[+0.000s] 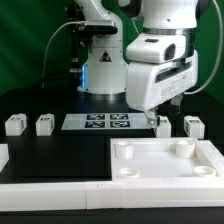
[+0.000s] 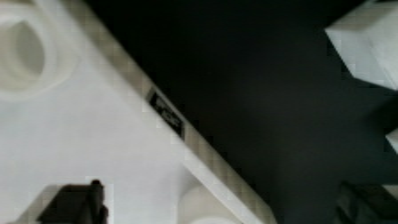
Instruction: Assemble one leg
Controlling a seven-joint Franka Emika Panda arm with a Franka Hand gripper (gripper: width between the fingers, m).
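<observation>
Four small white legs stand in a row on the black table: two at the exterior view's left [image 1: 14, 125] [image 1: 45, 124] and two at its right [image 1: 163, 126] [image 1: 194, 126]. My gripper [image 1: 150, 117] hangs low over the far edge of the big white tray-like piece [image 1: 150, 170], just beside the nearer right leg. In the wrist view my gripper [image 2: 222, 205] is open and empty. Its dark fingers [image 2: 71, 202] are wide apart, astride the tray's rim [image 2: 125, 80] and a round corner socket [image 2: 206, 206]. A blurred white leg [image 2: 365, 40] shows beside the tray.
The marker board [image 1: 97, 122] lies flat between the two pairs of legs. A white raised border [image 1: 50, 188] runs along the table's front. The robot's base [image 1: 100, 70] and cables stand behind the marker board.
</observation>
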